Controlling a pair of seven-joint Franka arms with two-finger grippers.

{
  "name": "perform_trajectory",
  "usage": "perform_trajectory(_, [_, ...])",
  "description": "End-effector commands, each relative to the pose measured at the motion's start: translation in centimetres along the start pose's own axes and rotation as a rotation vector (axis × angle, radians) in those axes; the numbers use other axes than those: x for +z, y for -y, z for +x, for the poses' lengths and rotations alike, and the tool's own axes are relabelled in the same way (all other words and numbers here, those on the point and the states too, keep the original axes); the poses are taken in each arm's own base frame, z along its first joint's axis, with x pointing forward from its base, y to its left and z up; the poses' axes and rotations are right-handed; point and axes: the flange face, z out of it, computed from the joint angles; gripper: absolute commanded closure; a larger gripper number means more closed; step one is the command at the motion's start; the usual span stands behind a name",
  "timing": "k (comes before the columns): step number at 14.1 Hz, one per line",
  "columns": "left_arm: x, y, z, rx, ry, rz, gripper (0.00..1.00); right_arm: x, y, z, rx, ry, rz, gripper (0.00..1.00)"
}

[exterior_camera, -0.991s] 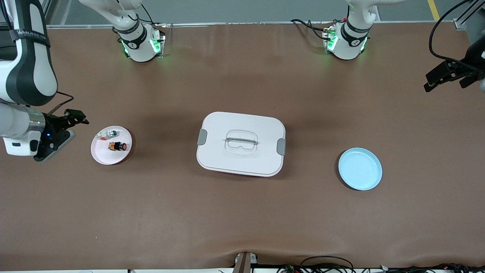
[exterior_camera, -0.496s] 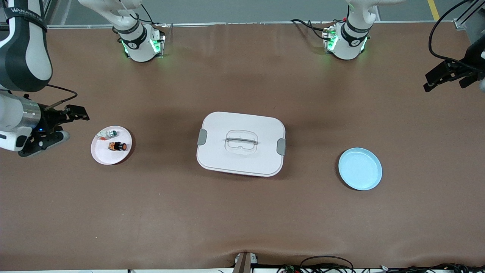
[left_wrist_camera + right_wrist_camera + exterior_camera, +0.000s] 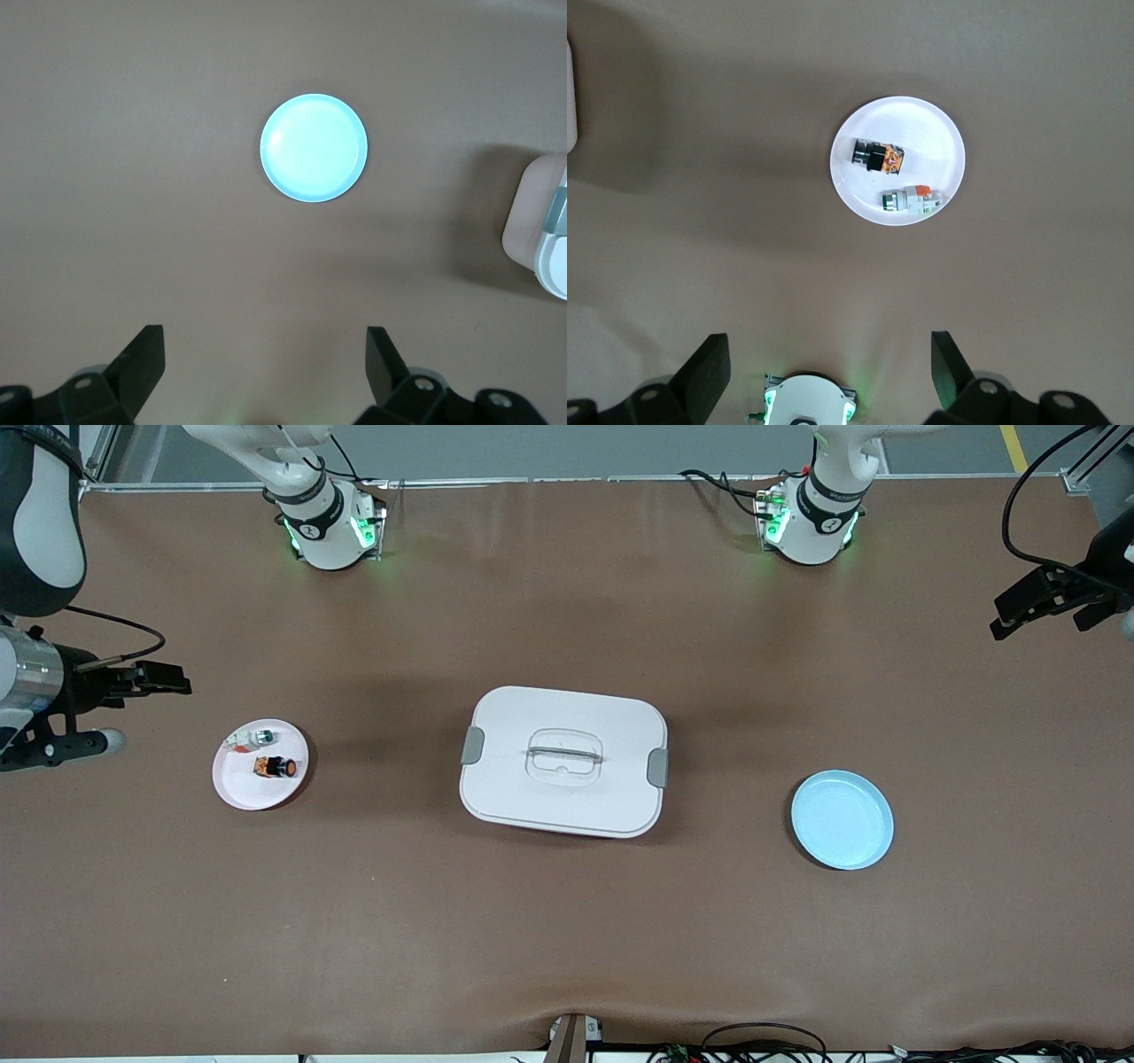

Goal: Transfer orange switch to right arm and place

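The orange switch (image 3: 275,766) lies on its side on a small pinkish-white plate (image 3: 244,788) toward the right arm's end of the table. It also shows in the right wrist view (image 3: 877,157) on that plate (image 3: 921,133). My right gripper (image 3: 137,708) is open and empty. It hangs over bare table beside the plate, apart from it; its own view (image 3: 828,363) shows both fingers spread wide. My left gripper (image 3: 1041,615) is open and empty, held high at the left arm's end of the table; its own view (image 3: 264,363) shows nothing between the fingers.
A small white-and-silver switch with a green tip (image 3: 257,737) shares the plate with the orange one. A white lidded box (image 3: 563,762) with grey clips sits mid-table. A light blue plate (image 3: 842,819) lies toward the left arm's end, also in the left wrist view (image 3: 313,148).
My right gripper has drawn away from the plate toward the right arm's end of the table. The left arm and both switches have not moved.
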Motion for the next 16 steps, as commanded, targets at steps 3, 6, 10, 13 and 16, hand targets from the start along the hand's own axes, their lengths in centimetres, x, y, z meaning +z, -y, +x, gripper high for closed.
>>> perform_trajectory(3, [-0.8, 0.2, -0.4, 0.009, -0.007, 0.005, 0.0, -2.6, 0.9, -2.5, 0.022, -0.018, -0.006, 0.0])
perform_trajectory(6, [-0.8, 0.2, -0.4, 0.009, -0.007, 0.005, 0.0, -3.5, 0.6, -3.7, 0.031, -0.019, -0.004, 0.0])
perform_trajectory(10, [-0.8, 0.3, -0.6, 0.009, 0.005, 0.006, 0.0, -3.7, 0.4, -3.6, 0.035, -0.044, -0.018, 0.0])
perform_trajectory(13, [-1.2, 0.4, -0.8, 0.009, 0.011, 0.007, 0.0, -3.8, 0.6, -3.5, 0.037, -0.048, -0.019, 0.0])
perform_trajectory(16, [-0.8, 0.3, -0.5, 0.011, 0.019, 0.007, 0.0, -4.0, 1.5, -3.3, 0.117, -0.055, -0.018, 0.0])
